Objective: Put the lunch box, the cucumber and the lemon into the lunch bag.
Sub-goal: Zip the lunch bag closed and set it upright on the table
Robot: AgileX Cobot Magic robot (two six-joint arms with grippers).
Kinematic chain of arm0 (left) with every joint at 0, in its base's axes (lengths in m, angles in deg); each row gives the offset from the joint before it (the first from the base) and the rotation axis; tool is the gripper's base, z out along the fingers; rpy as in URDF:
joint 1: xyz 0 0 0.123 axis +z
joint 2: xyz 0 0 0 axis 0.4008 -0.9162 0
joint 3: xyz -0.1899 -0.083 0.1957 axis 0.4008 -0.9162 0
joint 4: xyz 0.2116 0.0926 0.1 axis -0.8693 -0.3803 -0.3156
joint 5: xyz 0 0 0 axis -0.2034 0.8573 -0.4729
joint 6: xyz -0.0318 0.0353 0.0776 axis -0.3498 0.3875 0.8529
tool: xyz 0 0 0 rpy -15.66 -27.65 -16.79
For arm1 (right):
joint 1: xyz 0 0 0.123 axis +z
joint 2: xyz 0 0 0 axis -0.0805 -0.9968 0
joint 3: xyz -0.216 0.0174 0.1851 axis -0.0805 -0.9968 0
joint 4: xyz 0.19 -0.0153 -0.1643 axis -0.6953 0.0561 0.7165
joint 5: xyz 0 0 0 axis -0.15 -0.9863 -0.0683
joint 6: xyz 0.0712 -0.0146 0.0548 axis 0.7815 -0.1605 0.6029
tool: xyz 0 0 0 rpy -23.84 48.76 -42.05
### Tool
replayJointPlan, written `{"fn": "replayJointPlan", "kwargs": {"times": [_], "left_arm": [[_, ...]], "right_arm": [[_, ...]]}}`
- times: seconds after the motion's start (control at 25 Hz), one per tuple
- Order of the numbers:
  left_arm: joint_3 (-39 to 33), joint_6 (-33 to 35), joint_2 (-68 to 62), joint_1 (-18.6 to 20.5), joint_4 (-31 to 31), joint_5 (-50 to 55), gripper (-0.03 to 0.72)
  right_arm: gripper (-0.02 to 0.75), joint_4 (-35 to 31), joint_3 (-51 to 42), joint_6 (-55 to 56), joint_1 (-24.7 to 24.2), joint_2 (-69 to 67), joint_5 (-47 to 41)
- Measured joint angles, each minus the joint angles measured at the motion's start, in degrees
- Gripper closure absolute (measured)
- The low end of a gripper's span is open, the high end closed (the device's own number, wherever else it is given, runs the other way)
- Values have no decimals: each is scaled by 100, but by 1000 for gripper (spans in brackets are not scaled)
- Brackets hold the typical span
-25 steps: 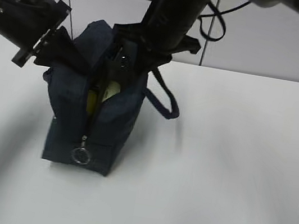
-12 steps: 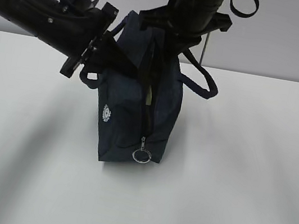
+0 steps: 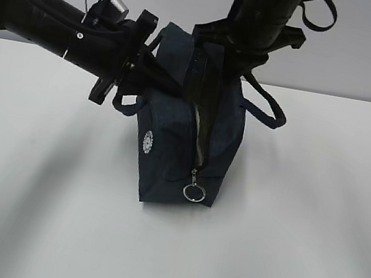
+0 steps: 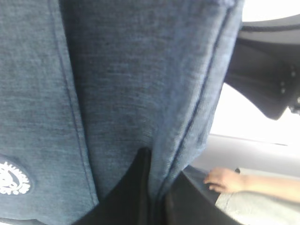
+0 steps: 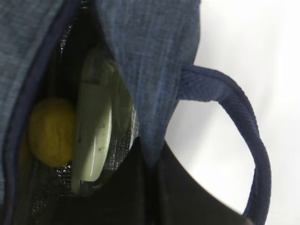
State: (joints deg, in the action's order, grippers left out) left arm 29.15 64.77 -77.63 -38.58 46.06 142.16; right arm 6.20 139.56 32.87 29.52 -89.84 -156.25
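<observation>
- Presently, bag [image 3: 184,146] stands on table [image 3: 297,234], zip partly open.
- Left gripper [image 3: 140,68] clamped on bag's top left fabric.
- Right gripper [image 3: 237,55] pinches right rim.
- Lemon [image 5: 50,132] and box [image 5: 96,136] sit inside, touching.

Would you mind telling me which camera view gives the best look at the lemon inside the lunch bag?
The right wrist view: it looks into the open lunch bag, where the lemon sits beside the lunch box. The exterior view shows only the bag's outside and a pale sliver in the zip gap; the left wrist view shows only fabric.
</observation>
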Motion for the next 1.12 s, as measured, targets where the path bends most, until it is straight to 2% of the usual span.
{"fn": "replayJointPlan", "kwargs": {"times": [0.16,0.44,0.6,1.12], "left_arm": [[0,0,0,-27,279,-302,701],[166,185,-341,-264,851,-498,701],[469,224,-548,-344,878,-562,701],[528,244,-617,-344,791,-544,701]], "right_arm": [[737,-234,-23,2,-260,0,23],[737,-269,-366,2,-345,24,139],[737,-294,-439,-17,-420,24,139],[738,-597,-450,-124,-560,24,139]]}}
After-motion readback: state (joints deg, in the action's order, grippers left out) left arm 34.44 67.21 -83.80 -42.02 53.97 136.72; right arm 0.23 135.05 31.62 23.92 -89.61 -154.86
